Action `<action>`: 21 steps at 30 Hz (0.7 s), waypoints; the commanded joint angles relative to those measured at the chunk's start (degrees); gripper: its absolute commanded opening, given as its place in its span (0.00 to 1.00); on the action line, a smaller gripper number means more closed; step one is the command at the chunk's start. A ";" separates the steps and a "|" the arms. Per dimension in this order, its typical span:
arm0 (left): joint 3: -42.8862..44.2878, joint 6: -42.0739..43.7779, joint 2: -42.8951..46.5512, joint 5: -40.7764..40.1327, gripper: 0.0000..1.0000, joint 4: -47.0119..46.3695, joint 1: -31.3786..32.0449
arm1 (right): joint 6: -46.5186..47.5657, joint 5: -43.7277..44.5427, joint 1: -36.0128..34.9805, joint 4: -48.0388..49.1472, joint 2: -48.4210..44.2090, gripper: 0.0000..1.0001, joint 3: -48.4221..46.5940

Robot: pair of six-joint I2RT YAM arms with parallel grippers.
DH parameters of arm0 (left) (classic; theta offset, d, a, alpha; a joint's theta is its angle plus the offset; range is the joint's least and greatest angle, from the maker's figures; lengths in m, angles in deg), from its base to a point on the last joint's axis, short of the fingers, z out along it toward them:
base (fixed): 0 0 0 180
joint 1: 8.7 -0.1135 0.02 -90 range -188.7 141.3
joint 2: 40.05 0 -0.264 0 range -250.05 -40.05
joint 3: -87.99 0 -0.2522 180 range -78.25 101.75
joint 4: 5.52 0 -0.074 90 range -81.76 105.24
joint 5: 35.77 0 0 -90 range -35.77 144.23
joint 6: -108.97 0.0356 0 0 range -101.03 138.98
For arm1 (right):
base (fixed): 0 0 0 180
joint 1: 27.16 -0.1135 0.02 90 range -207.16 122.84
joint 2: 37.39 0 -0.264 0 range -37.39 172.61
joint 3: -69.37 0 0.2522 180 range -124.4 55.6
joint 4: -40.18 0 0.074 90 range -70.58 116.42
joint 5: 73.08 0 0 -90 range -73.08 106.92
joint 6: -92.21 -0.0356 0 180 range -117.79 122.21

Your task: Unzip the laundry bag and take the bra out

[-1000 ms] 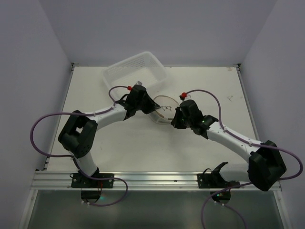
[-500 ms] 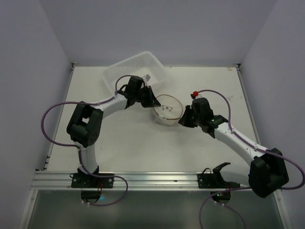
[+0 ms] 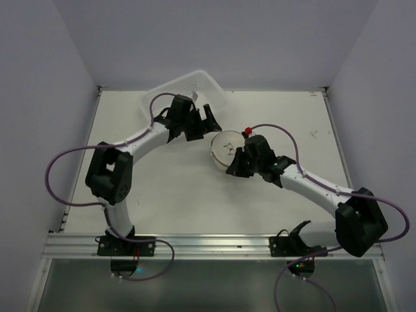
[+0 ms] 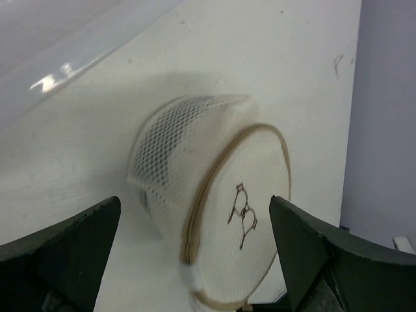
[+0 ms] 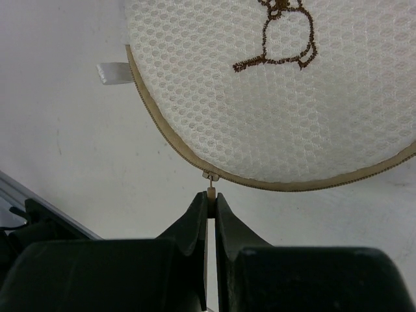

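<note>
The laundry bag [image 3: 225, 149] is a round white mesh pouch with tan trim and a small bra drawing, tipped on its edge mid-table. My right gripper [image 5: 210, 197] is shut on the zipper pull [image 5: 210, 186] at the bag's [image 5: 279, 97] near rim; from above it [image 3: 236, 166] sits at the bag's near side. My left gripper [image 4: 194, 205] is open, its fingers [image 4: 71, 250] spread either side of the bag [image 4: 214, 188] without touching it; from above it [image 3: 207, 123] hovers just behind the bag. The bra is out of view.
A white plastic basket [image 3: 185, 91] stands at the back, right behind my left wrist, its wall [image 4: 58, 45] near the bag. A small white label [image 5: 114, 73] sticks out of the bag's rim. The walls close off the table's back and sides.
My left gripper has opened, let go of the bag's left edge and drawn back toward the basket. My right gripper, still shut, has moved left along the bag's near rim.
</note>
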 commanded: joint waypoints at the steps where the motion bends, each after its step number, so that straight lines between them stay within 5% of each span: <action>1: -9.33 -5.24 10.40 -10.63 1.00 4.61 -0.09 | -2.05 -0.39 -0.11 3.67 2.62 0.00 -4.25; 6: -21.29 -12.28 15.52 -8.97 0.91 -3.21 4.39 | -2.05 -1.89 -0.90 4.64 6.05 0.00 -5.48; 14: -19.02 -14.05 10.16 -9.40 0.70 -5.67 9.14 | -1.70 -2.33 -1.34 4.20 5.97 0.00 -5.66; 17: -18.67 -14.14 10.25 -9.93 0.35 -6.21 9.14 | -1.35 -1.28 -1.34 3.06 4.48 0.00 -4.78; 18: -18.50 -13.88 10.42 -10.54 0.16 -5.86 9.14 | -1.17 -0.93 -1.34 2.62 3.95 0.00 -4.00; 21: -17.97 -12.30 11.12 -11.96 0.00 -3.83 8.70 | -0.12 1.00 0.23 0.95 1.75 0.00 -1.71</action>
